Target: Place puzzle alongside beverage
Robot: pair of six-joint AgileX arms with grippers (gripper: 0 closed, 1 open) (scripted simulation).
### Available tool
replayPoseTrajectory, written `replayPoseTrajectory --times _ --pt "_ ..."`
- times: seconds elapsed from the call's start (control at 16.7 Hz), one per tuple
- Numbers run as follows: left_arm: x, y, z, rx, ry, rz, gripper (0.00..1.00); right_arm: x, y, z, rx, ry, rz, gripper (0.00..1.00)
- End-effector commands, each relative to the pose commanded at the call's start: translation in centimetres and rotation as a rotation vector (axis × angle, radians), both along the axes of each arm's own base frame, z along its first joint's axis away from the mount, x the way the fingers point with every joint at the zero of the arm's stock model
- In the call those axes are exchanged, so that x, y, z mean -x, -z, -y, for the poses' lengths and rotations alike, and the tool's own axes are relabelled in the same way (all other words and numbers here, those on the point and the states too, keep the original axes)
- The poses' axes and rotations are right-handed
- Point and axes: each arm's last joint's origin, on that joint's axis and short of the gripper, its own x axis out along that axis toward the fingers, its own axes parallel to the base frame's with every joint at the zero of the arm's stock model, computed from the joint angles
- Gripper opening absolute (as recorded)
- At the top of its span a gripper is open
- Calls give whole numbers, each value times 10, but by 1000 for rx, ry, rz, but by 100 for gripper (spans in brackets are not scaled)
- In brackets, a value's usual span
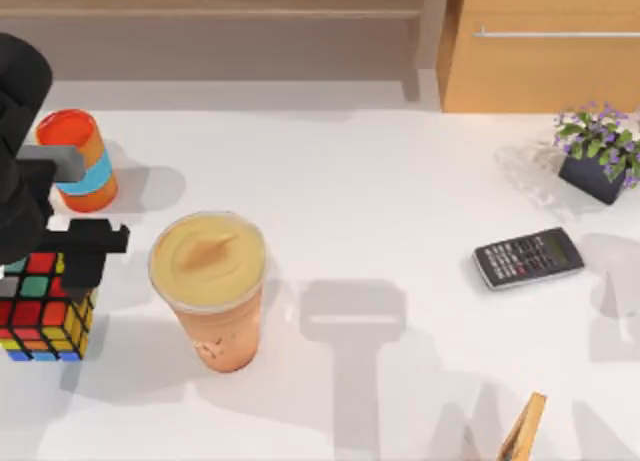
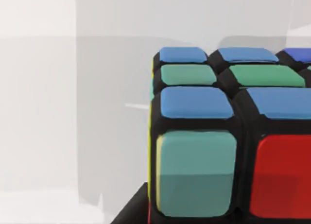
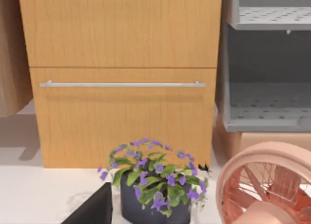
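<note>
Though half-hidden — black-edged puzzle, red, green, yellow, blue squares.

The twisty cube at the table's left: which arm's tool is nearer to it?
Left. The left tool sits right over the twisty cube, beside the smoothie cup. The right arm is parked off the right side, its wrist view facing the flower pot.

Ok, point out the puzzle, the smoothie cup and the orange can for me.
puzzle (image 1: 40,316), top view, red square on its upper face.
smoothie cup (image 1: 208,259), top view, middle of its creamy top.
orange can (image 1: 92,166), top view, blue band on its side.
</note>
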Motion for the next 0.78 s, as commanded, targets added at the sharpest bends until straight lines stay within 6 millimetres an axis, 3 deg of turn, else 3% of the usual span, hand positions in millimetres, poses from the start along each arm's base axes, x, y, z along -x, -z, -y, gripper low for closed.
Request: replayPoseTrajectory --times 0.78 --pt "-7 -7 -11 7 -30 55 0 0 0 0 0 0 0 100"
